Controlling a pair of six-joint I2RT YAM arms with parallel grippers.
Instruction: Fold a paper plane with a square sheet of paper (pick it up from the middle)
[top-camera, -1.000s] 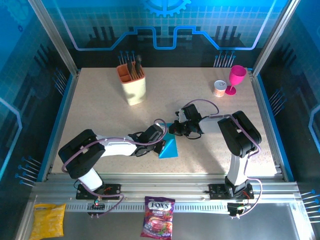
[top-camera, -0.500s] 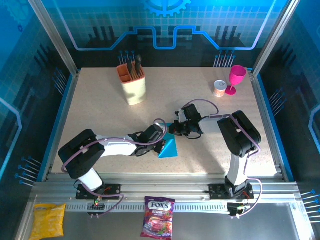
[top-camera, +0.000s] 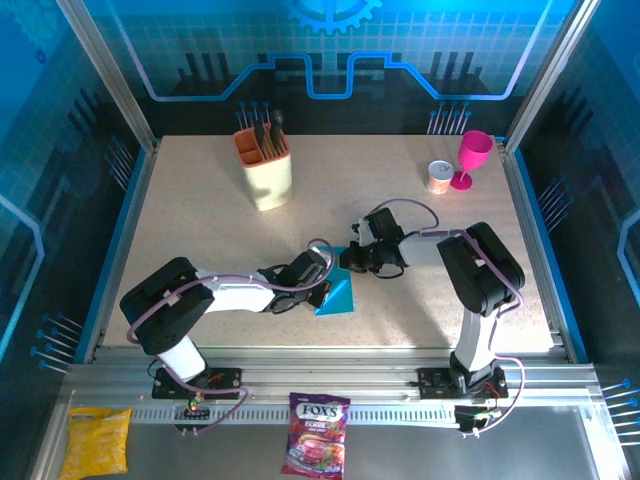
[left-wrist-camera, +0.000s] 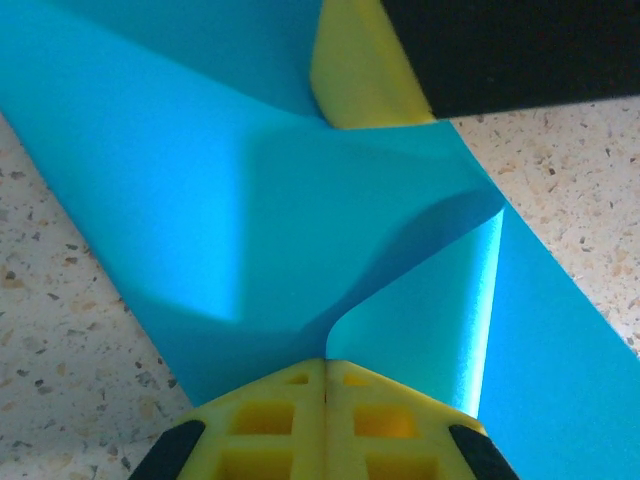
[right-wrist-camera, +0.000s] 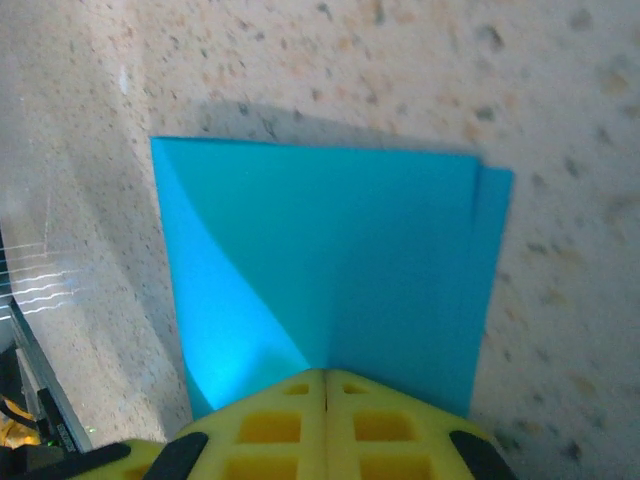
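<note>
Paper is the meeting point of both arms here, near the middle of the table. Starting at the left, the left arm reaches rightward, low over the near part of the table, and the left gripper ends at the left edge of the square sheet of paper, already folded into a narrower shape. In the left wrist view its jaws are pressed together, and a raised curl of the cyan sheet runs straight into the seam between the tips, so the paper looks pinched there. At the far side of that view a yellow finger of the other arm touches the sheet.

Further right, the right gripper comes in from the right and sits at the far right corner of the paper. Seen from its own wrist, the jaws are closed tight with the tips over one edge of the flat, doubled sheet (whether any paper is caught between them I cannot tell).
</note>
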